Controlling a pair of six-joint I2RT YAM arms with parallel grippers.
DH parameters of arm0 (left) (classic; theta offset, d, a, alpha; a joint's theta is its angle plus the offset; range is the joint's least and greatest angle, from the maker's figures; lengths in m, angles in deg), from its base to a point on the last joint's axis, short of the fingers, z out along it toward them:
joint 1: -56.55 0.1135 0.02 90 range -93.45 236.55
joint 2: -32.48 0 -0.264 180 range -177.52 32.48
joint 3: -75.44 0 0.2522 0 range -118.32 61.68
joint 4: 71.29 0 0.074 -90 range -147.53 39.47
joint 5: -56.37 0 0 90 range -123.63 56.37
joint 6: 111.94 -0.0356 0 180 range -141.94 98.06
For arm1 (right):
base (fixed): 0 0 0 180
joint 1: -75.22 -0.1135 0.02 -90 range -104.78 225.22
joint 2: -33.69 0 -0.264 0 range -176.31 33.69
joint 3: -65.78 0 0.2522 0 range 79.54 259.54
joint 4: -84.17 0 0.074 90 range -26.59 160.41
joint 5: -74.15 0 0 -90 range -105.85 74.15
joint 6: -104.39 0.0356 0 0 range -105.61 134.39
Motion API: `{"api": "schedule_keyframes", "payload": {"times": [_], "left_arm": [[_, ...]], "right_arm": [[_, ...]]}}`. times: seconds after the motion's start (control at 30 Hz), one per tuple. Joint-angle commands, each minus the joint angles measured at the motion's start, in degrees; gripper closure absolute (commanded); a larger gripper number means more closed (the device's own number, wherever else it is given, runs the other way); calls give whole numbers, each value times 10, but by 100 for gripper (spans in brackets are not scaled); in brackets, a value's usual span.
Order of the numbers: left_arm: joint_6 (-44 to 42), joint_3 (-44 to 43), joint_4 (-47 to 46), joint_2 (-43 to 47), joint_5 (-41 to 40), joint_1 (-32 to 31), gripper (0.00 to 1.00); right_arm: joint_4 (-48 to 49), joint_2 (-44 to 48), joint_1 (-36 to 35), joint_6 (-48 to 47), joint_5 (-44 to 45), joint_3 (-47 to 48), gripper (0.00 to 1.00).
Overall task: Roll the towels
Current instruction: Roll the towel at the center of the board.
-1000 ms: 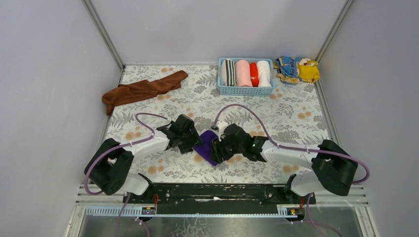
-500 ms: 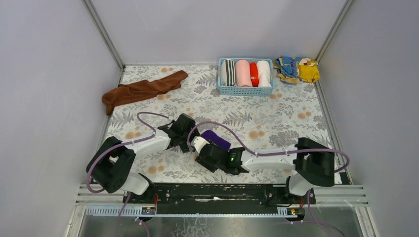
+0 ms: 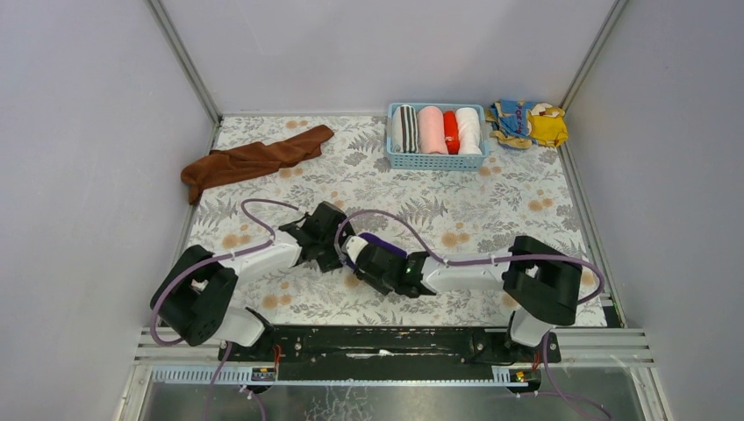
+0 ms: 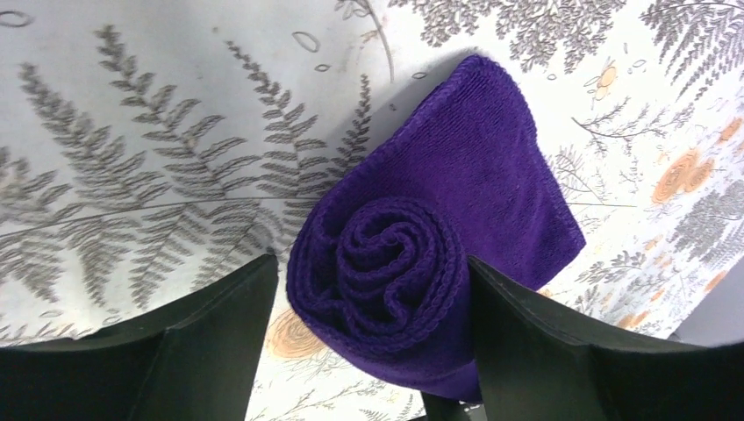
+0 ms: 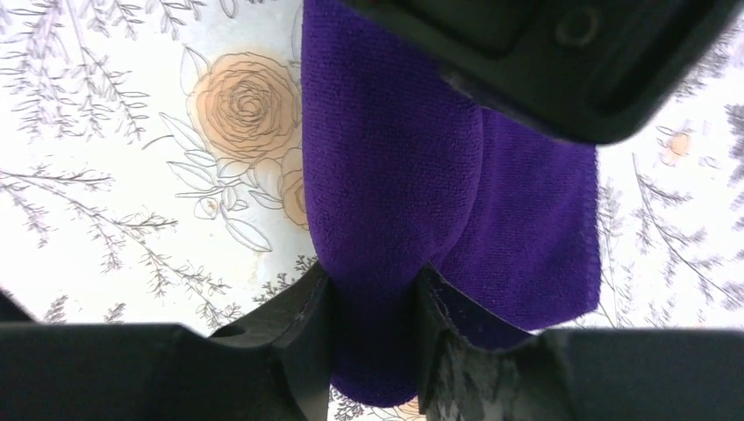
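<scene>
The deep purple towel point(image 3: 382, 245) lies rolled on the floral table, its spiral end point(image 4: 386, 263) facing the left wrist camera. My left gripper point(image 3: 338, 248) stands open around that end point(image 4: 370, 261); the left finger is clear of the cloth and the right finger touches it. From the other side, my right gripper point(image 3: 364, 254) is shut on the roll, its two fingers pinching the cloth point(image 5: 373, 274). A loose flap of the towel point(image 5: 544, 237) lies beside the roll. The rust-brown towel point(image 3: 254, 160) lies crumpled at the far left.
A blue basket point(image 3: 436, 162) with several rolled towels stands at the back right. A yellow-and-blue patterned cloth point(image 3: 529, 122) lies beside it in the corner. Grey walls enclose the table on three sides. The left gripper's body point(image 5: 544, 53) looms close above the roll.
My right arm stayed reached in across the table; its gripper stayed closed on the purple roll. The left jaws opened a little wider around the roll's end.
</scene>
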Motion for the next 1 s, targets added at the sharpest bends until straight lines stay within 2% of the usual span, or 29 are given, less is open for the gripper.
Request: {"api": "schedule_keyframes", "payload": {"times": [0.0,0.27,0.5,0.77,0.97], "left_arm": [[-9,15,93,31,-42,0,22],[10,18,162,141,-79,28,6],[30,47,181,200,-79,31,4],[31,50,121,166,-29,21,7],[21,45,70,84,-18,7,15]], "right_arm": [[-33,-3,42,11,-226,-9,71],[-50,-28,121,51,-433,15,73],[-24,-65,170,97,-556,20,74],[48,-115,223,157,-640,-5,75],[111,-152,261,212,-665,-36,71]]}}
